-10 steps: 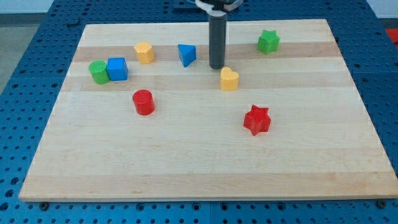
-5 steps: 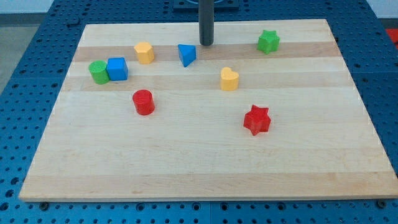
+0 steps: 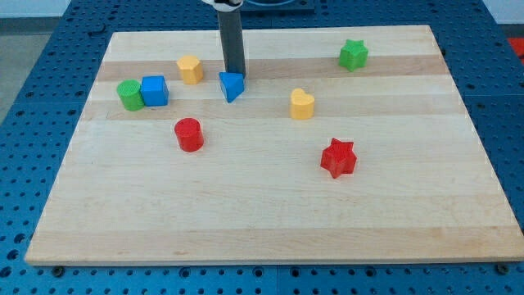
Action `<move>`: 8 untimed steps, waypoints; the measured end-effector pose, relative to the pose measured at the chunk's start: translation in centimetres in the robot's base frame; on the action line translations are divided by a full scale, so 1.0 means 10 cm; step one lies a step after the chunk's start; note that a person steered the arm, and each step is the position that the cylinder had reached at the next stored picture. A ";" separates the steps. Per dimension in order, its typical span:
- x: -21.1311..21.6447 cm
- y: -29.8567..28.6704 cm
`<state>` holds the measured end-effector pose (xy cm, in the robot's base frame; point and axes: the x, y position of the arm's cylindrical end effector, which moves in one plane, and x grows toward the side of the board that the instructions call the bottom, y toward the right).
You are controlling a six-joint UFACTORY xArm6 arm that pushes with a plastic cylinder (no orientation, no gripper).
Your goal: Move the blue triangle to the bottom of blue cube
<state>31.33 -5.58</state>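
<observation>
The blue triangle [image 3: 232,86] lies on the wooden board [image 3: 270,205], in its upper middle. My tip [image 3: 235,74] stands right at the triangle's top edge, touching or nearly touching it. The blue cube [image 3: 154,90] sits well to the view's left of the triangle, next to a green cylinder [image 3: 128,95]. The red cylinder [image 3: 189,134] lies below and between the cube and the triangle.
A yellow block [image 3: 190,70] sits to the view's left of my tip. A yellow heart [image 3: 302,104] lies to the triangle's right. A green star [image 3: 354,55] is at the upper right and a red star [image 3: 338,157] at the lower right.
My tip went from beside the yellow heart up to the board's top, then left and down behind the blue triangle. The triangle has shifted down and to the left.
</observation>
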 end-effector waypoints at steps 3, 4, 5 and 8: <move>0.08 0.02; 0.08 -0.21; 0.15 -0.23; 0.44 -0.08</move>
<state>35.72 -6.38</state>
